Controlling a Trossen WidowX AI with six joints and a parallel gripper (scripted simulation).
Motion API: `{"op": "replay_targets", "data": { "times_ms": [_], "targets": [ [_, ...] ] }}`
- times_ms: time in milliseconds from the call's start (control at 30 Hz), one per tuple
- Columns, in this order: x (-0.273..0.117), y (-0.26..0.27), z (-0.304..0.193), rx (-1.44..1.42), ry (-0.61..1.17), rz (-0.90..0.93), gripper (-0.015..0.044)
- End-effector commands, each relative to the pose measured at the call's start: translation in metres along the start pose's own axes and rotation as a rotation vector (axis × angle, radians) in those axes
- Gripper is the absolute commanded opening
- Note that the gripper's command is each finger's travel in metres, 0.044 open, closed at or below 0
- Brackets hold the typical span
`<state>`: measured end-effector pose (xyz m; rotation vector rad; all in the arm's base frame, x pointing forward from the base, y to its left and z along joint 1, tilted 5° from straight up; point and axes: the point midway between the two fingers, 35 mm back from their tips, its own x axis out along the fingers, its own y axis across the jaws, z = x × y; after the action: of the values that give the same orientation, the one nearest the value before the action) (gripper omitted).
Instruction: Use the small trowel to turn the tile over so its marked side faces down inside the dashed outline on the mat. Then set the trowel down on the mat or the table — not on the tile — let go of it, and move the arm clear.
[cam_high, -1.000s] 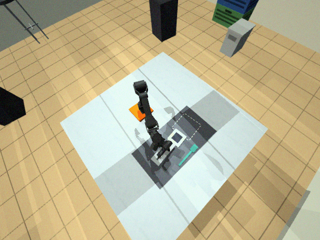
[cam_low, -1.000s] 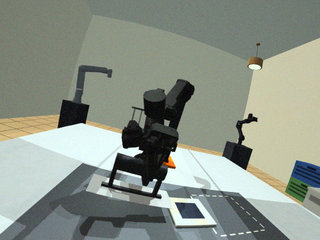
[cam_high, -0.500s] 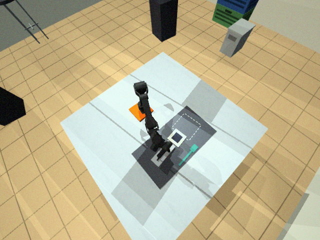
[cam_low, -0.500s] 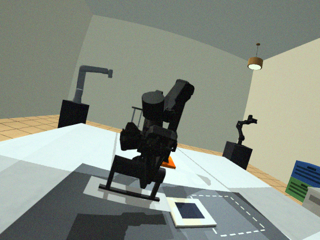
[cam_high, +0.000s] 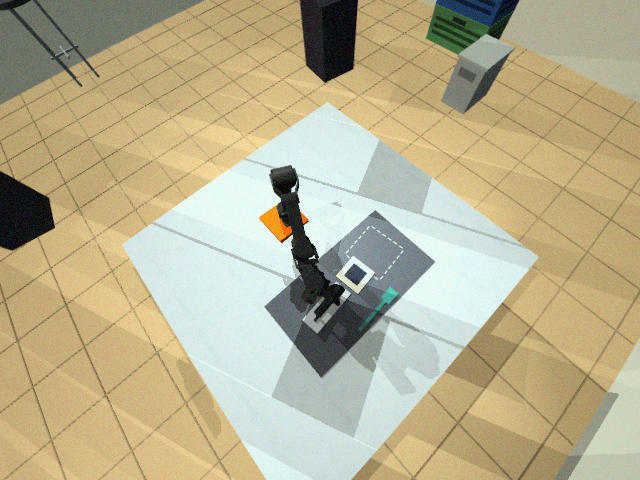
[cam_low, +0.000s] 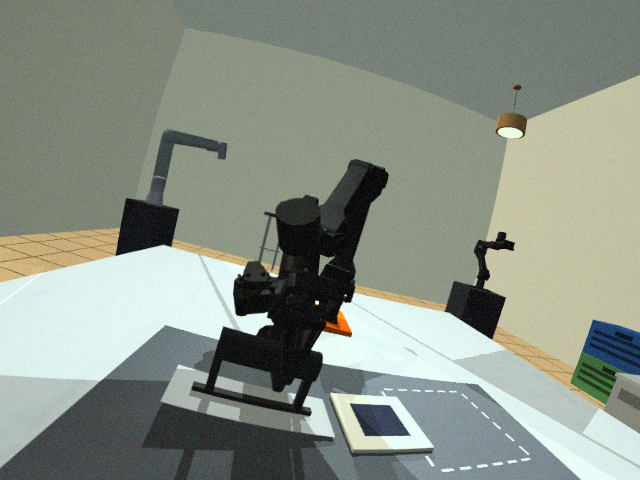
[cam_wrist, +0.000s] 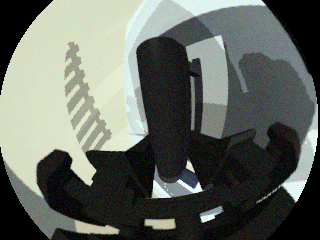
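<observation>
The small trowel is off the desk, in the grip of the fingers — they are closed on its dark, round handle. Two short posts join the handle to a dark bar along the wide, pale blade, which is over the grey mat. Whether the blade touches the mat, I cannot tell.

Just beside one end of the blade lies the tile, flat on the mat, its dark square mark facing up within a cream border. The tile overlaps one side of the dashed outline, with most of the outlined area beyond it; so it has yet to be turned over.

A turquoise tool lies on the mat near the tile, on the side away from the arm's base. Farther out, the black arm rises from an orange base plate on the white desk, then bends down to the trowel. Beyond the desk — on the tiled floor — stand a dark pedestal and a grey box.
</observation>
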<state>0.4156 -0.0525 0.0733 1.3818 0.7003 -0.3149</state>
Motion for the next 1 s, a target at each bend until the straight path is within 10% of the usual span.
{"op": "replay_targets", "data": {
  "times_ms": [0, 967],
  "targets": [
    [0.002, -0.002, 0.001, -0.009, -0.002, 0.011, 0.0],
    [0.001, 0.0, -0.04, -0.006, 0.001, 0.01, 0.0]
  ]
}}
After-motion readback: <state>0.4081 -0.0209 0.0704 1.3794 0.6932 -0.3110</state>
